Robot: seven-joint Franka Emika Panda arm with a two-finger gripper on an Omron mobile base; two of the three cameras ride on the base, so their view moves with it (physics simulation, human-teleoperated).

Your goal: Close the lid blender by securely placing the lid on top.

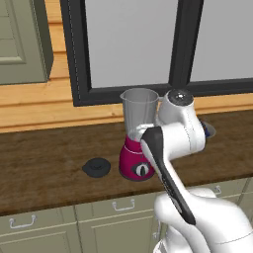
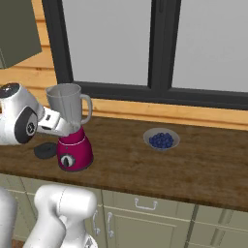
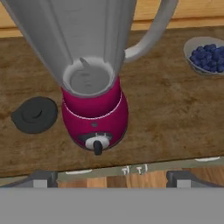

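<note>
Hand view, near to far: fingers [image 3: 112,179] spread wide at the bottom edge, nothing between them, hanging over the front edge of the surface [image 3: 175,131]. Straight ahead is the blender [image 3: 94,87], magenta base with its dial facing the camera, clear grey jar on top, handle off to the right. The jar mouth is uncovered.

Lid [image 3: 35,114] lies flat on the surface just left of the blender base, apart from it, not touching. It is a black disc with a raised centre knob, and it looks close to the jar mouth in width. Left base view shows the same: lid [image 1: 97,167] left of the base, small tab sticking out at its left side.

Farther right, a bowl of blueberries [image 2: 162,139] sits well apart from the blender; not part of the job.

Step, as I read it: pre-grasp. Lid not yet picked up, fingers empty and aimed at the blender, not the lid.

Next move calls for:
- shift left and come down over the lid
- pinch the knob, since the disc looks too flat to take by the rim
- lift clear of the jar rim, which stands tall
- centre over the mouth and lower level

Risk: the hand clips the jar while crossing back.
</note>
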